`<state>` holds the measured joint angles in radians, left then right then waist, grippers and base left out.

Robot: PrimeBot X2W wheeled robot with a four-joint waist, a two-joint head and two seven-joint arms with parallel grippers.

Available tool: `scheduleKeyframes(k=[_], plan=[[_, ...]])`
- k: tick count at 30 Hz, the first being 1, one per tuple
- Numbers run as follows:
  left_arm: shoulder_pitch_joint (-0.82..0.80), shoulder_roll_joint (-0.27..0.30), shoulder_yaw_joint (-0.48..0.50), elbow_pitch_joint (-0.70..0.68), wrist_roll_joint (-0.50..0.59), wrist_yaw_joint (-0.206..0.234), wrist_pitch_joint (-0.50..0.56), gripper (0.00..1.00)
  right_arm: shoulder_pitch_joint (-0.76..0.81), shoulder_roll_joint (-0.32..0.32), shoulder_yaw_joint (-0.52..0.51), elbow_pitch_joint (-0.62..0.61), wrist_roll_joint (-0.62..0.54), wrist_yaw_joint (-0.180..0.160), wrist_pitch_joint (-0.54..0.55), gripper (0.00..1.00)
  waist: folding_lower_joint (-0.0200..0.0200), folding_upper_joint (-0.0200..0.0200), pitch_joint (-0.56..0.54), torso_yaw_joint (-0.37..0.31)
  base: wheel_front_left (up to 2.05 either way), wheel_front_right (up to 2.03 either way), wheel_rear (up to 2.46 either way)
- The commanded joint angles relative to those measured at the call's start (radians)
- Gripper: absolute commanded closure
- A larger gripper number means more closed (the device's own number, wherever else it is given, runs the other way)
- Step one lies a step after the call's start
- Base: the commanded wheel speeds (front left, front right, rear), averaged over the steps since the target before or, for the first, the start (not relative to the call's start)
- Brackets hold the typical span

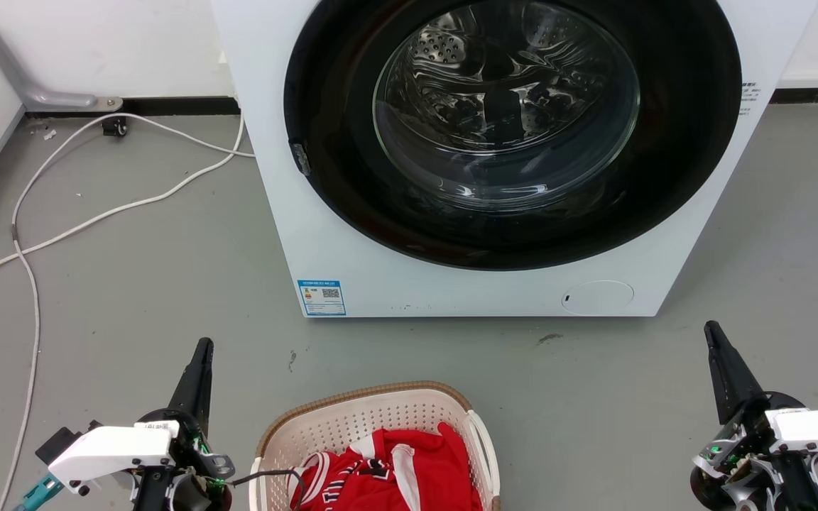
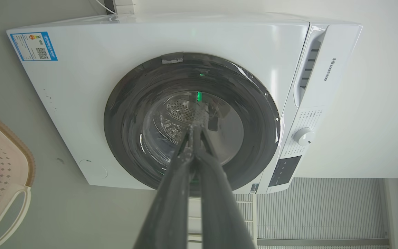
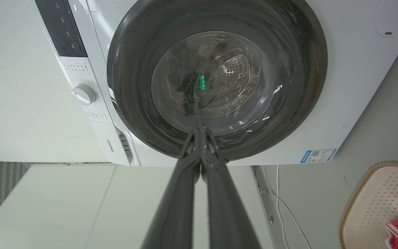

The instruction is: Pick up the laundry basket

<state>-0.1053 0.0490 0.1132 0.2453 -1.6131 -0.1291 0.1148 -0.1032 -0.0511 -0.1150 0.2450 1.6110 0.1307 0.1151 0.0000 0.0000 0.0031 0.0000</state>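
While the laundry basket [image 1: 363, 420] sits on the grey floor [image 1: 132, 298] in front of the closed washing machine [image 1: 324, 234], the pick-up has not begun: nothing holds it and its base looks flat on the ground. The left gripper [image 1: 204, 346] hovers off its left side and the right gripper [image 1: 713, 335] stands well apart to its right, both pointing toward the machine rather than the basket. The wrist views show each pair of jaws pressed together at the tips, clamped on nothing. Left to do, by the look of it: open both grippers, bring them in to the white side handles, grip and raise. The basket stands upright, mouth facing up, with a red garment [image 1: 395, 468] heaped inside. One handle [image 1: 481, 443] faces the right arm and the other the left, so its long axis appears to run side to side across the robot (the near part is cut off by the head view's bottom edge, so this is a judgement).
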Motion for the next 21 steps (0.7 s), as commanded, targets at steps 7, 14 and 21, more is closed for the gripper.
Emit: scheduleKeyframes(k=[7,14,21], plan=[[-0.008,0.002,0.002,0.0,0.0,-0.004,0.002,1.0,-0.011,0.001,0.0,0.0,0.003,0.0,0.002,1.0,0.0,0.0,0.0,0.0,0.0,0.0,0.0],[-0.008,0.002,0.002,0.0,0.0,-0.004,0.002,1.0,-0.011,0.001,0.0,0.0,0.003,0.0,0.002,1.0,0.0,0.0,0.0,0.0,0.0,0.0,0.0],[0.003,-0.001,-0.001,0.007,0.0,0.0,0.0,0.0,0.004,0.0,0.001,0.006,0.0,0.0,0.0,0.0,0.0,0.0,0.0,0.0,0.0,0.0,0.0]])
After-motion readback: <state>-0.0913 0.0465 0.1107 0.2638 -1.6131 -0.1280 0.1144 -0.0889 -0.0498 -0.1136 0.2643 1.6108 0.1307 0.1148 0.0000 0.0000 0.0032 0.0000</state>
